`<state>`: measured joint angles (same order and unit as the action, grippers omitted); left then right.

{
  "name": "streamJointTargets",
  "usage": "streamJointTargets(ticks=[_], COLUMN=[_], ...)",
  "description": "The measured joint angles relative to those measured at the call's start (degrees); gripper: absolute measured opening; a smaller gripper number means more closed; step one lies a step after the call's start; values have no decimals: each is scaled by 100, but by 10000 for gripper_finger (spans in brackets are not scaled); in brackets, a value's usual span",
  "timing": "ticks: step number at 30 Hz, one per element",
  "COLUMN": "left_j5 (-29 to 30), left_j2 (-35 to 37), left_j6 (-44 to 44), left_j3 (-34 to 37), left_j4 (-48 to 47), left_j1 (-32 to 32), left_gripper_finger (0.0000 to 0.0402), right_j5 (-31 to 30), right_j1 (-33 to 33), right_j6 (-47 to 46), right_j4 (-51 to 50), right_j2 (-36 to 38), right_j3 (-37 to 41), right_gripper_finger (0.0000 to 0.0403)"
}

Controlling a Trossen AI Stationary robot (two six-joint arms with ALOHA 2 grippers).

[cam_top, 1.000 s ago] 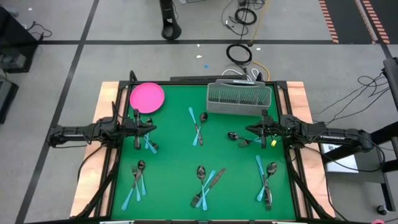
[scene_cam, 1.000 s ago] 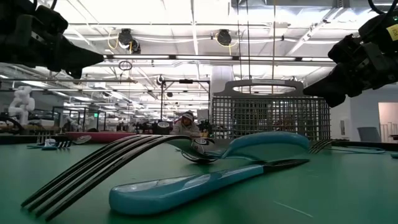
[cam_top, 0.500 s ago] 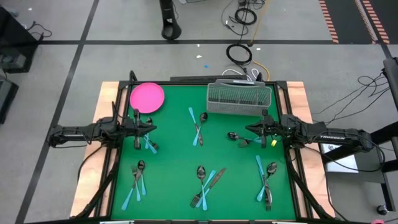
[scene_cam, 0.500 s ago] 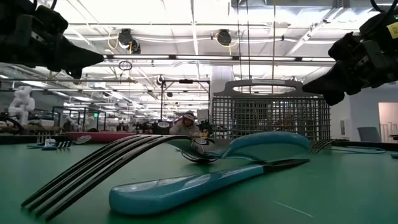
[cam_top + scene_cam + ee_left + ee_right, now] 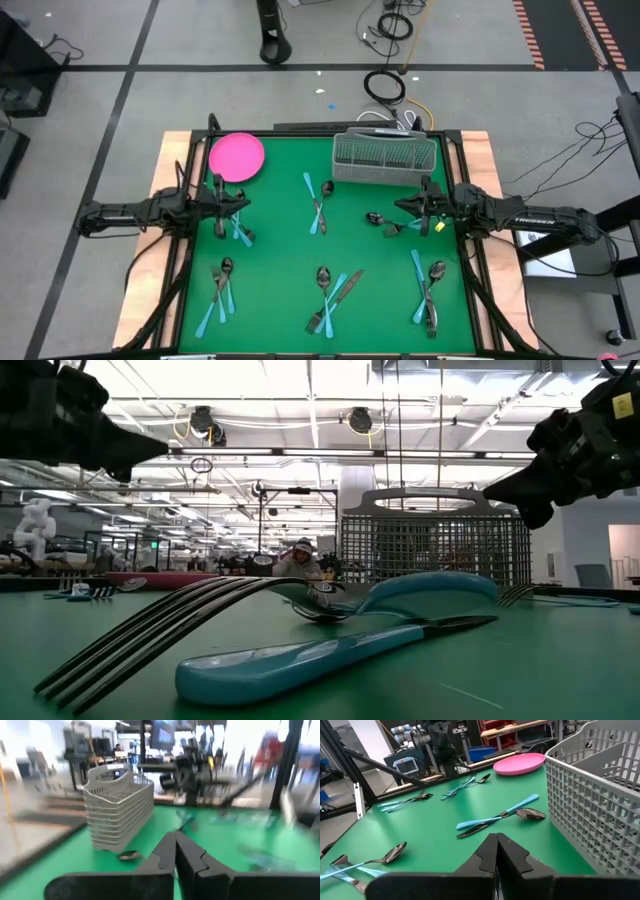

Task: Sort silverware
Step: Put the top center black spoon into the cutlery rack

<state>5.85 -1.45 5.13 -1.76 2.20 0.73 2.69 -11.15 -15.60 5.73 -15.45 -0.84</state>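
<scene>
- The silverware is scattered in small clusters over the green table: one beside the left gripper, one near the middle, one by the right gripper and three along the near edge.
- The left gripper is held above the table's left side, just below the pink plate; its fingers are pressed together, with nothing between them.
- The right gripper is held over the right side, beside the wire basket; its fingers are likewise closed and empty.
- In the low view, a fork and a blue handle are seen lying flat in front of the basket.
</scene>
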Motion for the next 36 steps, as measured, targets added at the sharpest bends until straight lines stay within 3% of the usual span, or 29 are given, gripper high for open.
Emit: streamJointTargets(ticks=[2,6,17,21,29,36], left_j5=[20,323,749,943,1117,-53], left_j2=[0,0,-2,-2,-2,-309], left_j6=[746,945,1254,975,1425,1575], left_j3=[0,0,0,-4,-4,-138], left_j4=[109,140,913,1010,865,620], left_j1=[-2,-2,-2,-2,-2,-14], left_gripper_finger=[0,0,0,0,0,0], right_j5=[13,310,298,169,165,60], right_j1=[-1,3,6,6,253,566], right_j6=[-46,-26,25,38,266,537], right_j4=[6,7,-178,-727,-1477,-2557], right_j2=[2,1,-402,-1080,-3056,-4727], right_j3=[0,0,-757,-1457,-2798,-4210], right_gripper_finger=[0,10,116,137,141,141])
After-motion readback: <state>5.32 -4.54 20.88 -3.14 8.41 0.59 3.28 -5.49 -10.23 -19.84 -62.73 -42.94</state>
